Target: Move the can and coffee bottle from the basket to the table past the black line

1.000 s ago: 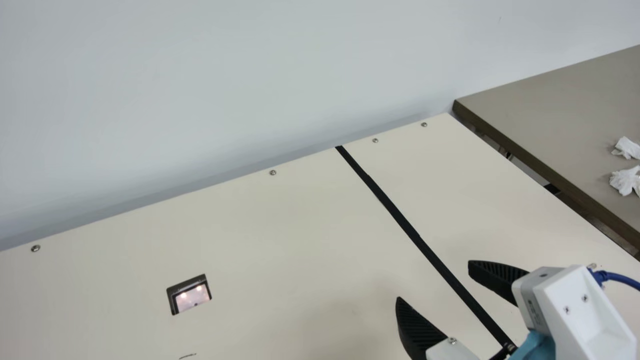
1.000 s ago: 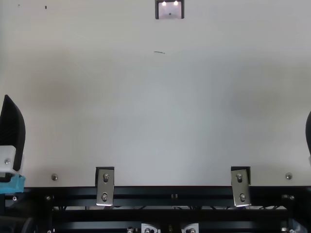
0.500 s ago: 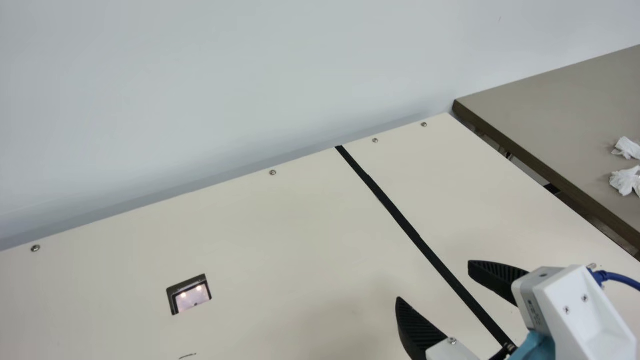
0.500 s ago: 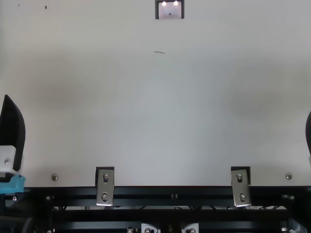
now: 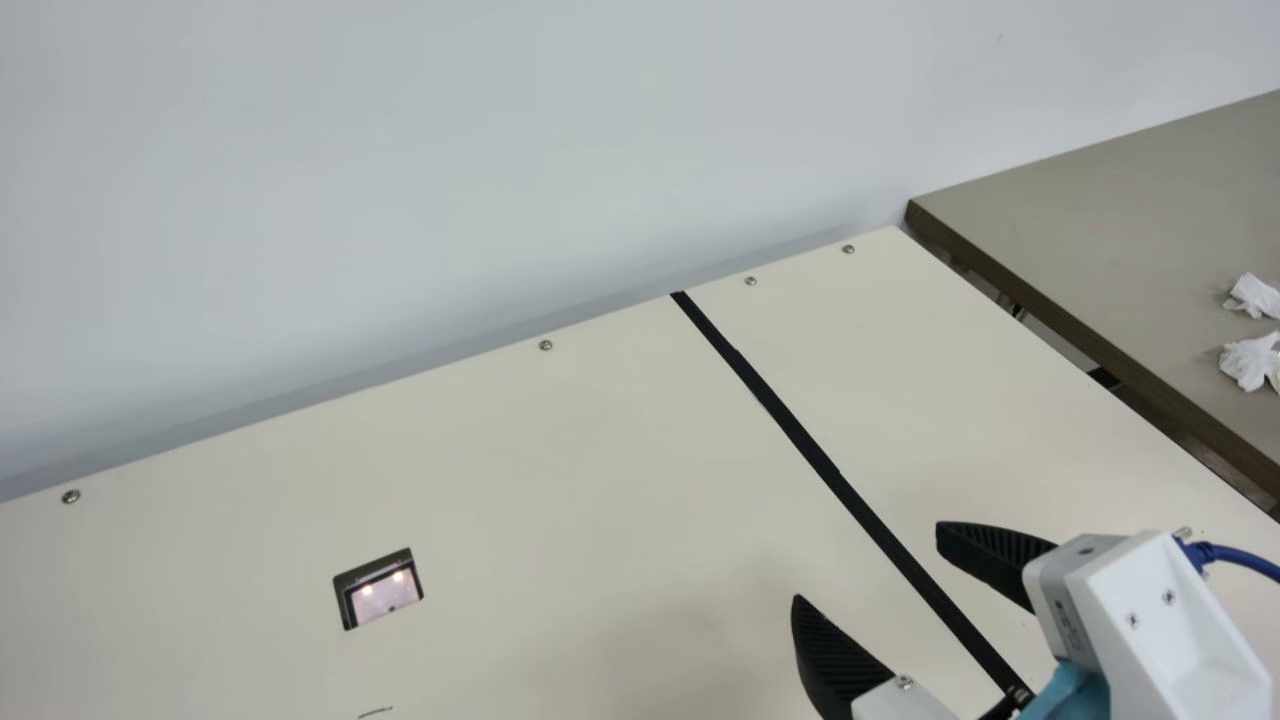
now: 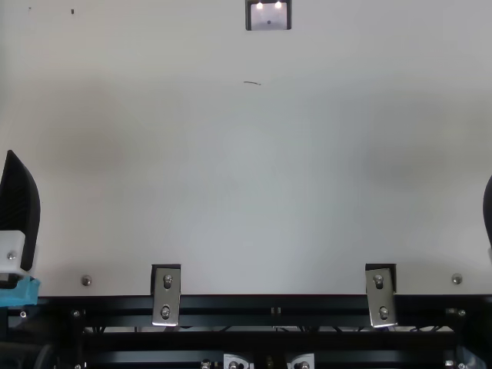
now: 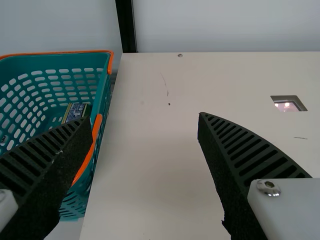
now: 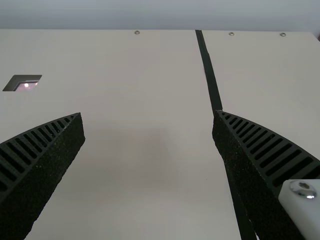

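Observation:
My left gripper (image 6: 19, 211) stands at the left edge of the top view. In the left wrist view the left gripper (image 7: 144, 116) is open with nothing between its fingers; a teal basket (image 7: 103, 95) with orange edging lies beyond one finger. Inside it a printed object (image 7: 76, 111) shows partly behind that finger; whether it is the can or the coffee bottle I cannot tell. At the main view's lower right my right gripper (image 5: 868, 562) is open and empty, above the black line (image 5: 800, 433). In the right wrist view the right gripper (image 8: 148, 114) has the black line (image 8: 210, 75) running behind one finger.
The cream table (image 5: 500, 480) has a square cutout (image 5: 380, 590). Behind it rises a pale wall (image 5: 450, 150). A grey-brown table (image 5: 1120, 210) with crumpled white tissues (image 5: 1250, 360) stands at the right. Metal brackets (image 6: 166, 296) sit on the front edge.

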{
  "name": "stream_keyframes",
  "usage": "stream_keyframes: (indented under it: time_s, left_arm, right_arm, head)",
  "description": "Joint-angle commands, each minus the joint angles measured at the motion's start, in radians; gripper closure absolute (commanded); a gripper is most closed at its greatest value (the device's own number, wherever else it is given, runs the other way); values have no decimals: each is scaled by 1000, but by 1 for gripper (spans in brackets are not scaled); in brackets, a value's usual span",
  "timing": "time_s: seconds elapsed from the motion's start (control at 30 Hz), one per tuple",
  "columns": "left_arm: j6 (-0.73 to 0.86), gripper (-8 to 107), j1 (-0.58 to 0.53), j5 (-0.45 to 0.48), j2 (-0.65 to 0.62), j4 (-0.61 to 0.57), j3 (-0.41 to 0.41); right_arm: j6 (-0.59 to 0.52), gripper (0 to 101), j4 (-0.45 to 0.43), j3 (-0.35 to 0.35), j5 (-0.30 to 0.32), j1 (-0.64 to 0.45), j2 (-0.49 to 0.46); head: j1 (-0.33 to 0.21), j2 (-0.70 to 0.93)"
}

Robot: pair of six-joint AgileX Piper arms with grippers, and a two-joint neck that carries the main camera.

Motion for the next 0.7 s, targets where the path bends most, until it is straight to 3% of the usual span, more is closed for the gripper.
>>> stream_keyframes:
  time_s: [0.0, 0.17, 0.37, 0.53, 0.67]
  left_arm:
    - [0, 9, 0, 0, 0, 0, 0]
    - [0, 9, 0, 0, 0, 0, 0]
    - [0, 9, 0, 0, 0, 0, 0]
    - [0, 9, 0, 0, 0, 0, 0]
    - [0, 9, 0, 0, 0, 0, 0]
  right_arm:
    - [0, 0, 0, 0, 0, 0, 0]
    - [4, 0, -8, -32, -5, -1, 9]
    - [18, 0, -8, -169, 29, 2, 40]
    - [66, 0, -3, -300, 122, 11, 55]
    - [134, 0, 16, -401, 243, 28, 61]
  head:
    - [-32, 20]
    - [-32, 20]
    - [-32, 20]
    - [-32, 20]
    - [-32, 20]
